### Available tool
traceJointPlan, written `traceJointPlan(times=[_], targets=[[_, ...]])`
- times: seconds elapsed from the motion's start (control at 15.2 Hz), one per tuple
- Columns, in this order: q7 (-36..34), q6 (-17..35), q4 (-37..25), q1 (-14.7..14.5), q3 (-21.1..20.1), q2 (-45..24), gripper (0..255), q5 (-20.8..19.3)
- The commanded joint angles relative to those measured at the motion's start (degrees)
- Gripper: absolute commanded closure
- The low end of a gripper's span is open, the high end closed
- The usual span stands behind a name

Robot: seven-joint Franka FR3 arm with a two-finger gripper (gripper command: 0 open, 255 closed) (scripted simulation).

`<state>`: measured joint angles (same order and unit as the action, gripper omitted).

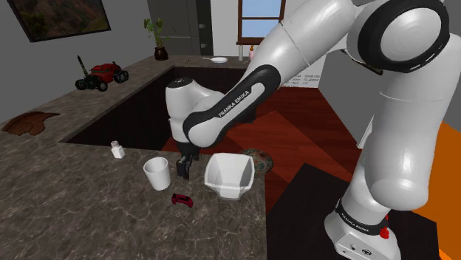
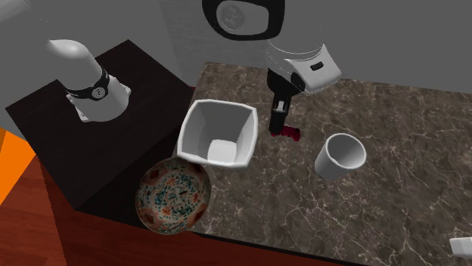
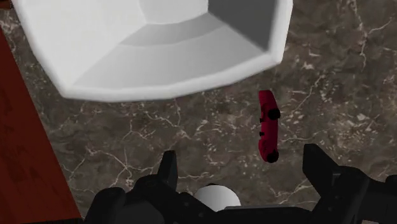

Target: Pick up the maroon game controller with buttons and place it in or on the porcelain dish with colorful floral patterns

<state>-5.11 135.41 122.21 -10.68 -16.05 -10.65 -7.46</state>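
Observation:
The maroon game controller (image 1: pixel 182 199) lies on the dark marble counter between a white cup (image 1: pixel 156 173) and a white square bowl (image 1: pixel 230 176). My black gripper (image 1: pixel 185 168) hangs open a little above the controller, holding nothing. In the wrist view the controller (image 3: pixel 268 125) lies lengthwise just ahead of the open gripper (image 3: pixel 242 168), nearer to one finger (image 3: pixel 318 167) than to the other. The floral dish (image 2: pixel 173 195) sits at the counter's edge beyond the square bowl (image 2: pixel 218 134); in the shoulder view the dish (image 1: pixel 260 157) is partly hidden behind that bowl.
A small white shaker (image 1: pixel 117 150) stands near the counter's inner edge. A red toy car (image 1: pixel 101 75) and a potted plant (image 1: pixel 159 37) sit far back. The white cup (image 2: pixel 340 155) is close to the controller (image 2: pixel 286 134). The counter drops off beside the dish.

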Motion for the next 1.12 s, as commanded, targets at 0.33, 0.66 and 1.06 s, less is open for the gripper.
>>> traceJointPlan(times=[0.33, 0.66, 1.06], targets=[[-2.8, 2.5, -9.0, -4.5, 0.3, -14.3, 0, -6.5], [-3.6, 4.3, -11.3, -6.0, 1.1, -18.9, 0, -8.3], [-4.3, 6.7, -11.6, -6.5, 2.0, -21.6, 0, -9.4]])
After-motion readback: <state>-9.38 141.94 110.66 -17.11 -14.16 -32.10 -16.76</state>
